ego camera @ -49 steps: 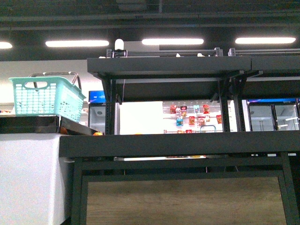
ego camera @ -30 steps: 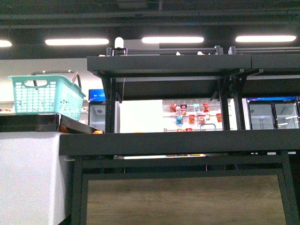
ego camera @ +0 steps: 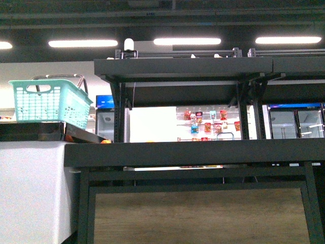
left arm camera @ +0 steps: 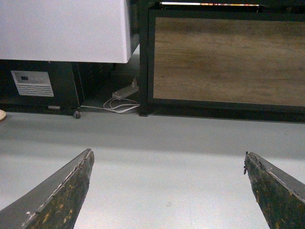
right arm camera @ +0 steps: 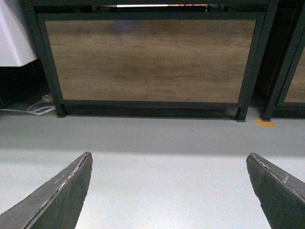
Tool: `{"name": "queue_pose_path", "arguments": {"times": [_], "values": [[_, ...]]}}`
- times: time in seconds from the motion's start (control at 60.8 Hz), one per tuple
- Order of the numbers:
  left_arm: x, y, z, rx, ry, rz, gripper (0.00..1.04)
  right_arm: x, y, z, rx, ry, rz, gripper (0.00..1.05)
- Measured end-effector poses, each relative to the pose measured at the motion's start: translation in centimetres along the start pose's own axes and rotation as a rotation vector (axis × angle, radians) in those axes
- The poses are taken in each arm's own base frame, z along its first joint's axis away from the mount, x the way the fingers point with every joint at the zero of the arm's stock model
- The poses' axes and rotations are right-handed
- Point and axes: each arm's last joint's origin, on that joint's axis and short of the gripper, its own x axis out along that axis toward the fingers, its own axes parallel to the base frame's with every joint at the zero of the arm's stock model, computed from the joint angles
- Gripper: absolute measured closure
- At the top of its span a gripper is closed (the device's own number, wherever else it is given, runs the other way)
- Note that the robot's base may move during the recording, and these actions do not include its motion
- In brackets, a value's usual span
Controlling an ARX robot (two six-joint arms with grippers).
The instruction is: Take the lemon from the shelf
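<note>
A large black metal shelf [ego camera: 195, 153] is seen head-on, with a white box-shaped cabinet [ego camera: 30, 188] set at its left.
A turquoise plastic basket [ego camera: 50, 104] is placed above the cabinet; a brown wooden panel [ego camera: 198, 216] is framed under the shelf's lower tier.

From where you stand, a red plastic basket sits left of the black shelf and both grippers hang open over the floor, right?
Not quite: the basket is turquoise, not red, as the front view shows. The rest holds: it sits left of the black shelf, and the left gripper and right gripper both hang open over the floor.
</note>
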Motion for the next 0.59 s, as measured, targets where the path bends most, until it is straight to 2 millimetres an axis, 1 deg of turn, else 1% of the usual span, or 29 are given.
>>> {"name": "queue_pose_path", "arguments": {"times": [0.592], "values": [[0.00,0.00,0.00,0.000,0.000,0.000,0.08,0.00,0.01,0.00,0.000,0.000,0.002,0.07]]}}
